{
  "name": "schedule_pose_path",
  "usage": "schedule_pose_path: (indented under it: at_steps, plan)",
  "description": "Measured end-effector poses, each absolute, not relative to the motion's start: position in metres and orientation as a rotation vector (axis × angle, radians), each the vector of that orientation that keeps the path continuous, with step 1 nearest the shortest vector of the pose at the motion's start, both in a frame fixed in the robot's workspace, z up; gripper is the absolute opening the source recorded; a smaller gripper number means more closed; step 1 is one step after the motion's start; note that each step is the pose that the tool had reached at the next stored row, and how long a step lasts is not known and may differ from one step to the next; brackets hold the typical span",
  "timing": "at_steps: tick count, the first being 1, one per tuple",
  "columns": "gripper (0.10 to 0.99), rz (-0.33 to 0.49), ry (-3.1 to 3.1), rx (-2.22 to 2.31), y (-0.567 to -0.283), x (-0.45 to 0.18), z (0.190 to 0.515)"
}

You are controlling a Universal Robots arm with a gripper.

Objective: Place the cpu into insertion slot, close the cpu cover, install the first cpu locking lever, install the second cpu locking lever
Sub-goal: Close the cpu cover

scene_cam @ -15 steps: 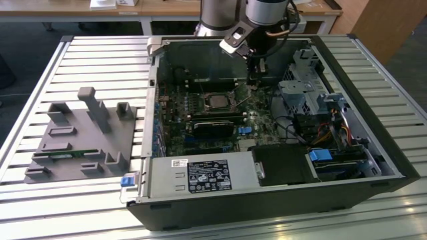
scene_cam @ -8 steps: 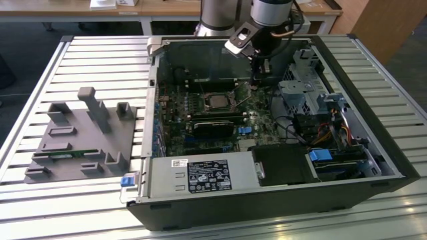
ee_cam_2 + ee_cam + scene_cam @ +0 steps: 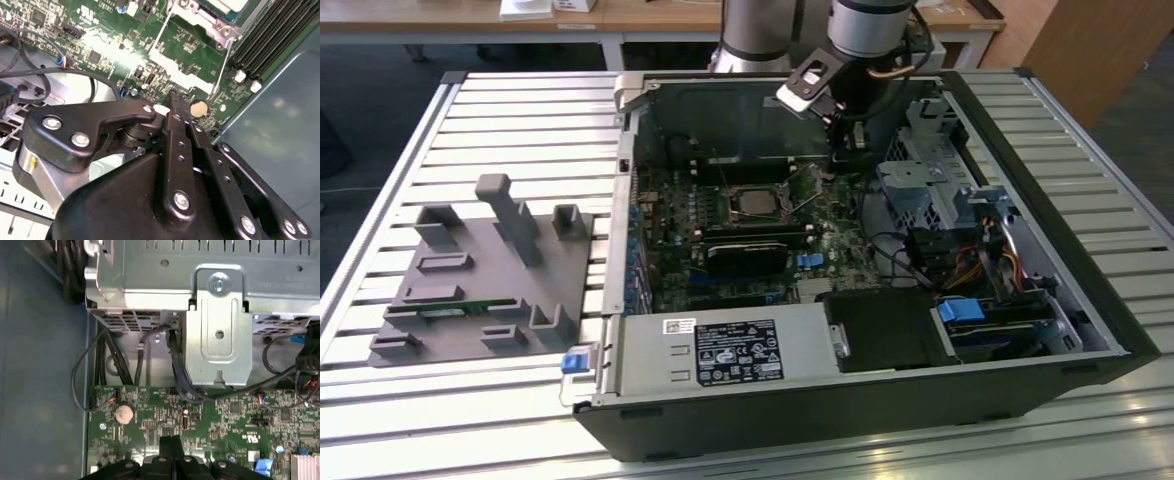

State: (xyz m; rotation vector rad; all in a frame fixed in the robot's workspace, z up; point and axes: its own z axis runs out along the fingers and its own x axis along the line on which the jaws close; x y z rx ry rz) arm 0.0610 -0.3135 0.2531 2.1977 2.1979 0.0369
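The cpu [image 3: 754, 203] lies flat in the insertion slot [image 3: 732, 190] on the motherboard inside the open computer case, its silver top showing. The grey cpu cover [image 3: 212, 23] frames the chip in the second wrist view. Thin wire locking levers [image 3: 163, 30] run beside the socket; I cannot tell whether they are latched. My gripper [image 3: 843, 155] hangs over the board at the socket's far corner, on the exterior view's right. Its black fingertips [image 3: 167, 444] are pressed together with nothing between them, close to a coin battery [image 3: 198, 107].
A metal drive cage [image 3: 217, 330] and black cables [image 3: 175, 365] sit just beyond the fingertips. The case wall [image 3: 280, 115] is close by. The power supply [image 3: 720, 352] fills the near end. A grey parts fixture [image 3: 480, 270] stands on the slatted table at the exterior view's left.
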Motion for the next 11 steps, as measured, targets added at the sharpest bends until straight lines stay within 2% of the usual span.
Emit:
schedule_pose_path:
  at_steps: [11]
  plan:
    - [0.106, 0.038, 2.199, 2.198, -0.3135, 0.0556, 0.2422]
